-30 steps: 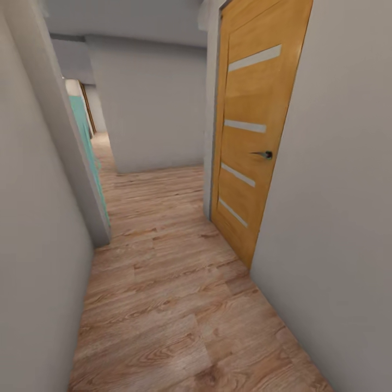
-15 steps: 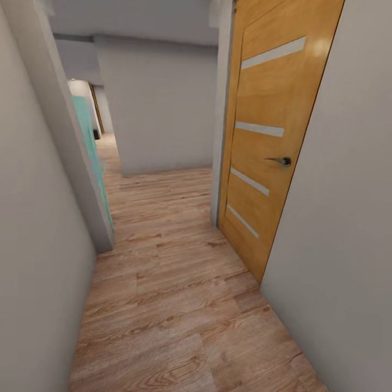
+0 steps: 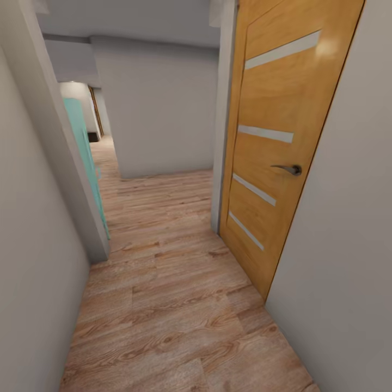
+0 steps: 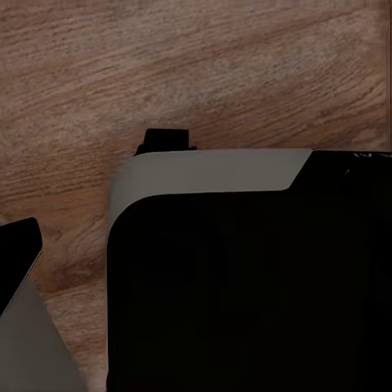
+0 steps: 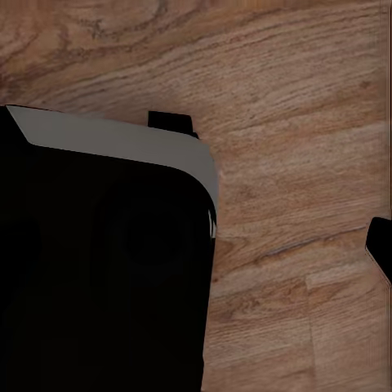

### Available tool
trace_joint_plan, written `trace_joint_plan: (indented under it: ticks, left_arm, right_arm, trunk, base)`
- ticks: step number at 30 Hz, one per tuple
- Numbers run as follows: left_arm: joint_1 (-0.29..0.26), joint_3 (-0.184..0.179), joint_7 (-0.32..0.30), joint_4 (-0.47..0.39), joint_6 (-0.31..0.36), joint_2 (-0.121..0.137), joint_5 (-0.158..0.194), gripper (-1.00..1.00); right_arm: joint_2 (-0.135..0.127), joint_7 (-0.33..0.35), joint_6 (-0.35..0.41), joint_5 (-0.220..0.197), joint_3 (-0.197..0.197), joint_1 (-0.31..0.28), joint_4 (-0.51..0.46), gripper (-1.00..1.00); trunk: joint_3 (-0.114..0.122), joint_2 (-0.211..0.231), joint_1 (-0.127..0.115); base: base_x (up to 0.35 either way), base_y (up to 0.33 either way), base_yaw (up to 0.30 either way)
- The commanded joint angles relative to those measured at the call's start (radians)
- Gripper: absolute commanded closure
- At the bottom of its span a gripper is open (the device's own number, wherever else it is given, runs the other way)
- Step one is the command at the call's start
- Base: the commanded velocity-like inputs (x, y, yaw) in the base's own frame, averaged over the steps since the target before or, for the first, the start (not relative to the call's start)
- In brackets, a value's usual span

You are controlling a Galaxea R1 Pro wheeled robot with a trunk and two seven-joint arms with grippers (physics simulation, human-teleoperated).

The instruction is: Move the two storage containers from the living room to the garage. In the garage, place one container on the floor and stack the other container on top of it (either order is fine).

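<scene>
The two storage containers are out of view, and so are the garage and its dark grey floor. I am in a narrow hallway with a light wood plank floor [image 3: 163, 305]. Both wrist views look down at these planks past a black and grey part of my own body [image 4: 245, 278] [image 5: 98, 261]. A dark sliver [image 4: 16, 245] at the edge of the left wrist view, and another [image 5: 380, 245] in the right wrist view, may be fingers. I cannot tell whether either gripper is open or shut.
A shut orange wooden door [image 3: 272, 152] with a metal handle [image 3: 288, 169] stands close on the right. Grey walls [image 3: 32, 261] [image 3: 348, 272] hem me in on both sides. A teal panel [image 3: 81, 147] lies behind the left wall's corner. The corridor continues ahead to a grey wall [image 3: 163, 109] and leads off to the left.
The whole head view has shifted: the camera has moved forward along the hallway. The wooden door now looks larger and sits further right in the picture.
</scene>
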Motion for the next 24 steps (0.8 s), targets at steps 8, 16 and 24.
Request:
trace_joint_plan:
  ticks: [8, 16, 24]
  left_arm:
    - [-0.001, 0.003, 0.002, 0.001, -0.004, 0.000, 0.001, -1.00]
    - [-0.001, 0.003, 0.002, 0.001, -0.004, 0.000, 0.001, -1.00]
    - [-0.001, 0.003, 0.002, 0.001, -0.004, 0.000, 0.001, -1.00]
  right_arm:
    - [0.001, -0.001, -0.005, -0.009, 0.008, -0.001, 0.003, -1.00]
    - [0.001, 0.000, -0.005, -0.009, 0.009, -0.001, 0.003, -1.00]
    - [0.002, 0.000, -0.004, -0.008, 0.009, -0.001, 0.003, -1.00]
  trunk:
    - [-0.001, 0.000, 0.001]
    - [-0.001, 0.000, 0.001]
    - [-0.001, 0.000, 0.001]
  base:
    - [0.322, 0.000, 0.003]
    - [0.322, 0.000, 0.212]
    - [0.322, 0.000, 0.267]
